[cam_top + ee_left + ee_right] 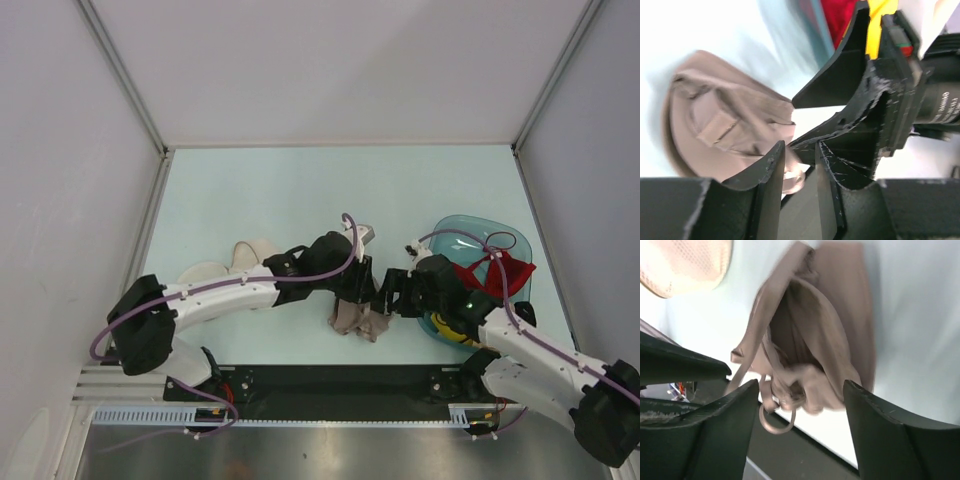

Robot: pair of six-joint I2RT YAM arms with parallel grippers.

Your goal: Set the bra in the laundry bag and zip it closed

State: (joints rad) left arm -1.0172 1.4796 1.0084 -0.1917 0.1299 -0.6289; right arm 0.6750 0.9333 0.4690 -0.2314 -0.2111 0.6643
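- Right gripper (801, 385): 2 dark fingers (715, 420) set wide apart.
- Taupe bra (810, 325): crumpled on pale table (920, 315) between them, unclamped.
- Strap ring (775, 422): at bra's lower edge.
- Cream mesh laundry bag (685, 262): upper-left corner.

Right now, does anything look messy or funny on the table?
Yes. The taupe bra lies crumpled in a heap near the front edge of the table, outside the mesh laundry bag. A red bra also hangs over the rim of the teal basket.
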